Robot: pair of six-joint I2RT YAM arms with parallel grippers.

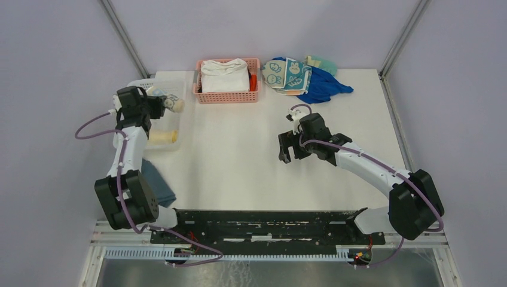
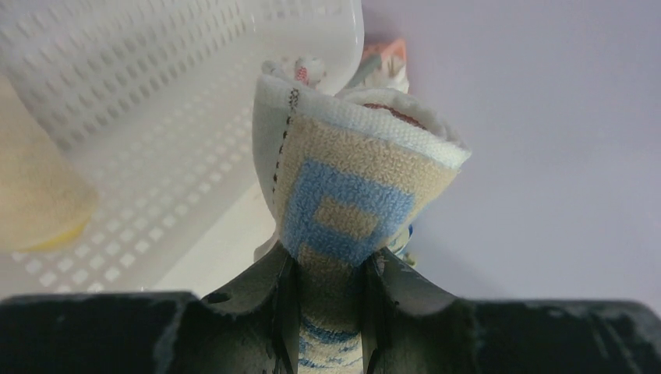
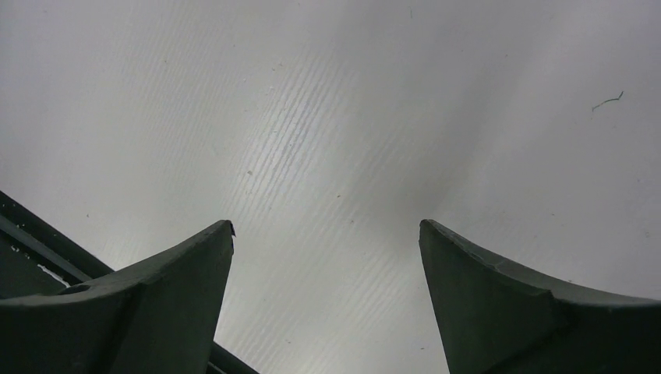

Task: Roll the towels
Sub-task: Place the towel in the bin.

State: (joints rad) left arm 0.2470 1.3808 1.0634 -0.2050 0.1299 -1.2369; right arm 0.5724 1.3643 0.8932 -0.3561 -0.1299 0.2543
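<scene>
Left gripper (image 2: 327, 269) of mine is clamped partway on the rolled beige towel (image 2: 351, 195) with blue lettering, held at the white basket (image 2: 156, 93) on the table's left side. The yellow towel (image 1: 162, 137), rolled, lies inside it. My right gripper (image 3: 327, 230) is spread wide, holding nothing, over the bare white ribbed table (image 3: 312, 117). The rabbit-face towel (image 1: 288, 75) sits at the far edge on a blue cloth (image 1: 329, 88), near the pink basket (image 1: 228, 97). Pale lilac walls (image 1: 60, 60) all round.

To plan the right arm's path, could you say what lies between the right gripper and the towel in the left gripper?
Top view: only bare table from the right gripper to the white basket's rim beside the towel.
</scene>
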